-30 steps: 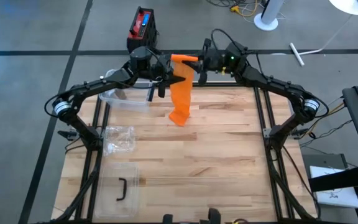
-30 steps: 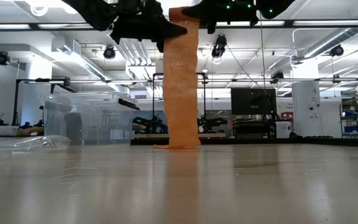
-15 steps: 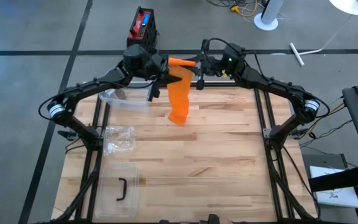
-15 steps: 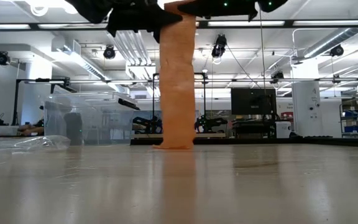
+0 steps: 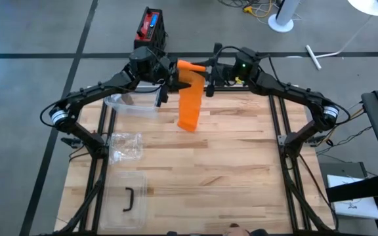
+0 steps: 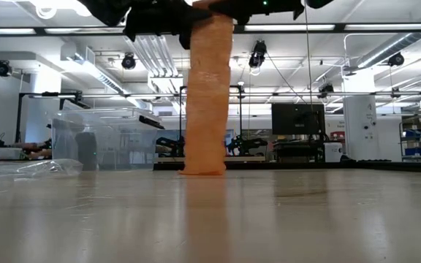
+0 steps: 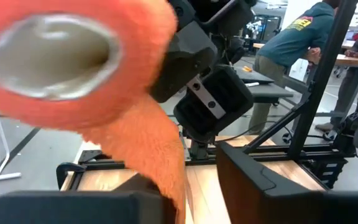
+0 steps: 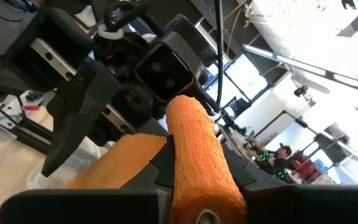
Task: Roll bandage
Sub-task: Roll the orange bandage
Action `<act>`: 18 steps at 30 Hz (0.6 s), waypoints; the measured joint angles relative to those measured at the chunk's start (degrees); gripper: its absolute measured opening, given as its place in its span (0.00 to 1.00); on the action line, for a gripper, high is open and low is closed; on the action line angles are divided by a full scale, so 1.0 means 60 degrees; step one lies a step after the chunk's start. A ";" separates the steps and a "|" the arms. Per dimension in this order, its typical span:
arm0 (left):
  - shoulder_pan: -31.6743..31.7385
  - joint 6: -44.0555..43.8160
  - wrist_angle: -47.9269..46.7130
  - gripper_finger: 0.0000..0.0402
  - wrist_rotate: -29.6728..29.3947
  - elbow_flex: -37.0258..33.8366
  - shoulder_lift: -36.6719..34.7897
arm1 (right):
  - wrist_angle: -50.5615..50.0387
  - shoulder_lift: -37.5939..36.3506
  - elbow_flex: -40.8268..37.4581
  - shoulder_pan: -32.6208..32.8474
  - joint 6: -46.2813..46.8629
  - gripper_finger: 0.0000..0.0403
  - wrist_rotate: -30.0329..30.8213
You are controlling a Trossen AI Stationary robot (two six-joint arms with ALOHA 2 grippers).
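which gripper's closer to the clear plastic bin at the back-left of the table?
Left. The left gripper hangs just above and beside the clear bin; the right gripper sits across the orange bandage, farther away.

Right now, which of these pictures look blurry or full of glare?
Left wrist view: the orange bandage roll sits so close it blurs. Low view: ceiling lights glare and the tabletop shines. Right wrist view: bright windows wash out. High view: evenly lit.

A wooden table (image 5: pixel 228 164) carries a clear bin (image 5: pixel 128 103), plastic bag (image 5: pixel 125 147) and lid (image 5: pixel 128 196).
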 joint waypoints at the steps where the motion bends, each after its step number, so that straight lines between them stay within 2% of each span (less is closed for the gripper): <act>1: 0.0000 0.0003 -0.0014 0.25 0.0000 0.0000 -0.0004 | -0.0001 -0.0016 0.0000 0.0041 -0.0141 0.12 0.0002; 10: 0.0275 0.0143 -0.0809 0.45 -0.0017 0.0004 -0.0260 | 0.0002 -0.0212 0.0000 0.0320 -0.1750 0.13 0.0216; 14: 0.0504 0.1006 -0.1881 0.51 -0.0104 0.0004 -0.0688 | 0.0004 -0.0216 0.0000 0.0397 -0.2346 0.12 0.0248; 18: 0.0707 0.1892 -0.2936 0.56 -0.0808 0.0007 -0.1364 | 0.0002 -0.0219 0.0000 0.0449 -0.3053 0.12 0.0369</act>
